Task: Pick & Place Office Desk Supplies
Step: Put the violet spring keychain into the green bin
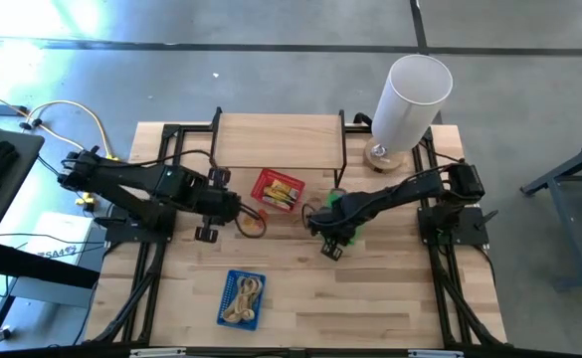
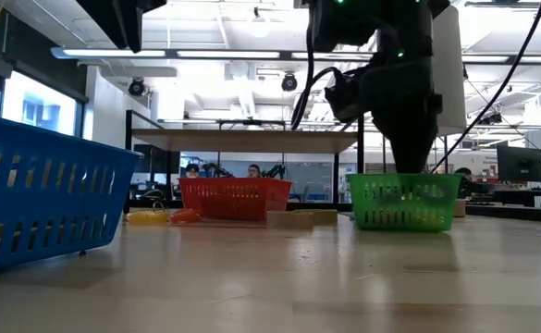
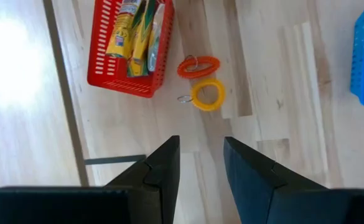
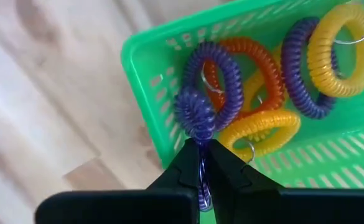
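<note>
My right gripper (image 4: 201, 148) is shut on a purple coil loop (image 4: 210, 87) over the green basket (image 4: 163, 93), which holds several more purple, orange and yellow coil loops. In the high view, my right gripper (image 1: 328, 234) covers most of the green basket (image 1: 350, 231). My left gripper (image 3: 200, 163) is open and hovers above the table. An orange loop (image 3: 198, 66) and a yellow loop (image 3: 208, 94) lie flat on the wood ahead of it, beside the red basket (image 3: 129, 46). My right gripper pinches the purple coil loop at one side of its ring (image 4: 197, 124) between its two fingers, coming from above and pointing down. The rest of the ring reaches past the fingertips over the other loops inside the green basket. Whether it rests on them, I cannot tell.
The red basket (image 1: 278, 189) holds coloured packets. A blue basket (image 1: 242, 298) with pale tan bands sits near the table's near edge. A tall white cylinder (image 1: 410, 94) stands at the far right corner. In the low view, tan blocks (image 2: 290, 219) lie between the red and green baskets.
</note>
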### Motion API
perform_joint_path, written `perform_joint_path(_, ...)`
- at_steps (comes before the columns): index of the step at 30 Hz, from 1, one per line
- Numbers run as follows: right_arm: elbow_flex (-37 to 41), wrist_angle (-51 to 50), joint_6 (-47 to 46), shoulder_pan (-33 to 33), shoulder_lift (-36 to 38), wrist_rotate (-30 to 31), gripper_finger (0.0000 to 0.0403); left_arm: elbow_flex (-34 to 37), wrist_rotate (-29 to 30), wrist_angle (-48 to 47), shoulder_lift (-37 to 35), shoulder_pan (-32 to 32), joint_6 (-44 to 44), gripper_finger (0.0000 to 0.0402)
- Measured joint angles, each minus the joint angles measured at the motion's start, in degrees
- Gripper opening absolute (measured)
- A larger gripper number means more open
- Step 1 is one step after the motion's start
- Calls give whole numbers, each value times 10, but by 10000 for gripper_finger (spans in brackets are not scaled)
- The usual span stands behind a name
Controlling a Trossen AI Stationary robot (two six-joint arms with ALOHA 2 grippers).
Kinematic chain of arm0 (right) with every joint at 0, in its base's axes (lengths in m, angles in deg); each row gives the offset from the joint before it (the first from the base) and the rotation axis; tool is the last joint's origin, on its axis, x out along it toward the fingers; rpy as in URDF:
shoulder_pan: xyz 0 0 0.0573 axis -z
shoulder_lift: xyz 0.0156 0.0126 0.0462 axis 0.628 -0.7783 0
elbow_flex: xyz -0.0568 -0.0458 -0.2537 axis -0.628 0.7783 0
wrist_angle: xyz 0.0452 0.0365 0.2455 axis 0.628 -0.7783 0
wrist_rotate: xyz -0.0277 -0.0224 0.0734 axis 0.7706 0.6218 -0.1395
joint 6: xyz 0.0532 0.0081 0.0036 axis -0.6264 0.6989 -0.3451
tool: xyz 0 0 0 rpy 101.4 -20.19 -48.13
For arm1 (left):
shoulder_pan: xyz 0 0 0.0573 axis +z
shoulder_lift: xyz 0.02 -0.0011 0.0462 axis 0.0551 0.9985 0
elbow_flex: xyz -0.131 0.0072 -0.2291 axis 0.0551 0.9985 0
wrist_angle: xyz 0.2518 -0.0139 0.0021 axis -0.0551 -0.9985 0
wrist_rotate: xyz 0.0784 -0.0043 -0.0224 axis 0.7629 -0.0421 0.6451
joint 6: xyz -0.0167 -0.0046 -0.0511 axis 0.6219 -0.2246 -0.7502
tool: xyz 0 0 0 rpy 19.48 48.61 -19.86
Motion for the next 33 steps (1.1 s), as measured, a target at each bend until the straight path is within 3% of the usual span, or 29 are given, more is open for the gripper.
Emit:
perform_joint_path(10, 0, 0, -40, -30, 0, -5, 18, 0, -52, 0, 0, 48, 22, 116)
perform_joint_path(19, 0, -1, -38, -30, 0, 0, 112, 0, -72, 0, 0, 62, 18, 116)
perform_joint_path(24, 0, -6, -38, -38, 47, 81, 139, 0, -72, 0, 0, 62, 17, 116)
perform_joint_path(33, -1, -39, -66, -46, 191, 232, 139, 0, -72, 0, 0, 62, 19, 116)
